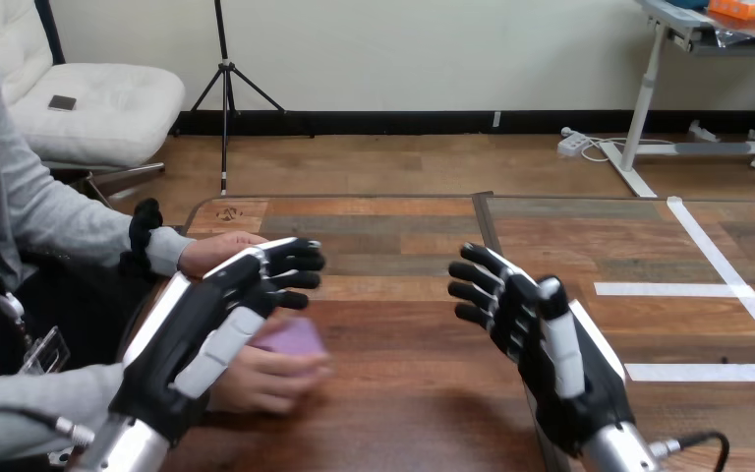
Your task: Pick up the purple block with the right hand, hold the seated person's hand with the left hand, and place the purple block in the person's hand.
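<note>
A purple block [297, 336] is lying in the person's lower hand [261, 382] at the left side of a wooden table [403, 393], with that hand's fingers curling up along the block's near edge. The block's left part is hiding behind the robot's left hand [221, 320].

The left hand is reaching in from the bottom left corner and stretching diagonally over the person's lower hand and the block. Its fingers [295, 264] are relaxed and only slightly bent, pointing toward the table's middle, and they are closing on neither the block nor the person's hand. Whether its palm is touching the hand beneath it cannot be told from this angle.

The person's upper hand [218, 251] is resting at the table's far left edge, just behind the left hand's fingers.

The robot's right hand [541, 334] is hanging above the table right of centre, well apart from the block. Its fingers are spread loosely and pointing left toward the other hand, and it is gripping nothing.

Strips of white tape [737, 290] are running across the tabletop at the far right.
</note>
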Available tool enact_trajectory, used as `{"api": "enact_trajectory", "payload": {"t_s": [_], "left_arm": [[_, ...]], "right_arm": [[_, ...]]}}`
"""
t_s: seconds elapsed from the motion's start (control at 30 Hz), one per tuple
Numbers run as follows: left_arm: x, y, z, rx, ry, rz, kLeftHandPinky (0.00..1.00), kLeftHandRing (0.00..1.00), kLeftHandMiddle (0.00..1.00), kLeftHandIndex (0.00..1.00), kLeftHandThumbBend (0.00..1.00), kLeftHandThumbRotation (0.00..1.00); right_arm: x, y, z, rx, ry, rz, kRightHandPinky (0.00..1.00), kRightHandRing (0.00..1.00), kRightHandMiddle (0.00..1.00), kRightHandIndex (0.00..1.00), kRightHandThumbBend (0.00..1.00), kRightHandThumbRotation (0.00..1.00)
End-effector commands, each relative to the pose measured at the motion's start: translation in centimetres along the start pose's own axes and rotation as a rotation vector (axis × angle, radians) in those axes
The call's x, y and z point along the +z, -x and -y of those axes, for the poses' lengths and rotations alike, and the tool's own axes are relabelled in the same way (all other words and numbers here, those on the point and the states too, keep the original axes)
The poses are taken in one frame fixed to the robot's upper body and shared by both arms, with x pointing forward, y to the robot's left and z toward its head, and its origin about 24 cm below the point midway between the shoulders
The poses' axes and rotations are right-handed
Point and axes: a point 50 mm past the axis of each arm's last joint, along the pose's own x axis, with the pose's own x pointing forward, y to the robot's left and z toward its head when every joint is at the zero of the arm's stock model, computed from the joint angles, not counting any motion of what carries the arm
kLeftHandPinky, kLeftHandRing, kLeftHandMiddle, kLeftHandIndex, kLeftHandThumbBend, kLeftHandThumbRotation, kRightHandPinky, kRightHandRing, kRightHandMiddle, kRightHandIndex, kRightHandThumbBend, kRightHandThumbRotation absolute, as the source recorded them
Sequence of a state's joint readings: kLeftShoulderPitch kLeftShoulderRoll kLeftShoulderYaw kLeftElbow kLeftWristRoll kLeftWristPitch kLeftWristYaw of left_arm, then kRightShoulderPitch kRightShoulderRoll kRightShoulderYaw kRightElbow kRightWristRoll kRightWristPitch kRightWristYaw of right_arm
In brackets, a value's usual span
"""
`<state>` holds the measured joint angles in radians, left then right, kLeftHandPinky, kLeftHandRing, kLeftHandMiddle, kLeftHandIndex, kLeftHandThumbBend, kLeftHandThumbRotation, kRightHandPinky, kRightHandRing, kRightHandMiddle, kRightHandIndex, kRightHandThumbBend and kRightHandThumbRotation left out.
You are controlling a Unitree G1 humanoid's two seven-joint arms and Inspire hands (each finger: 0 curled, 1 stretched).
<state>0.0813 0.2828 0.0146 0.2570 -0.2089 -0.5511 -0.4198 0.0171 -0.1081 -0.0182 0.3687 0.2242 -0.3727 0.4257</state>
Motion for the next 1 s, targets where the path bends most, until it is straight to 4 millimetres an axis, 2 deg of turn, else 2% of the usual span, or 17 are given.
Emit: {"api": "enact_trajectory", "payload": {"t_s": [0.0,0.33,0.63,0.97], "left_arm": [[1.1,0.0,0.2,0.041,0.035,0.056,0.79,0.81,0.80,0.76,0.78,0.89],[1.3,1.1,0.8,0.065,0.057,0.057,0.85,0.84,0.82,0.77,0.75,0.90],[1.5,1.4,1.1,0.079,0.066,0.078,0.85,0.85,0.83,0.78,0.72,0.95],[1.4,1.6,1.6,0.114,0.102,0.101,0.91,0.87,0.85,0.79,0.68,0.98]], "right_arm": [[2.1,-0.6,0.1,0.005,0.004,0.108,0.89,0.88,0.87,0.88,0.99,1.00],[1.8,0.6,0.3,-0.036,-0.011,0.099,0.89,0.87,0.87,0.87,1.00,1.00],[1.8,1.1,0.4,-0.058,-0.025,0.108,0.87,0.86,0.86,0.86,1.00,1.00],[2.0,1.4,0.4,-0.057,-0.037,0.140,0.88,0.88,0.87,0.87,0.97,1.00]]}}
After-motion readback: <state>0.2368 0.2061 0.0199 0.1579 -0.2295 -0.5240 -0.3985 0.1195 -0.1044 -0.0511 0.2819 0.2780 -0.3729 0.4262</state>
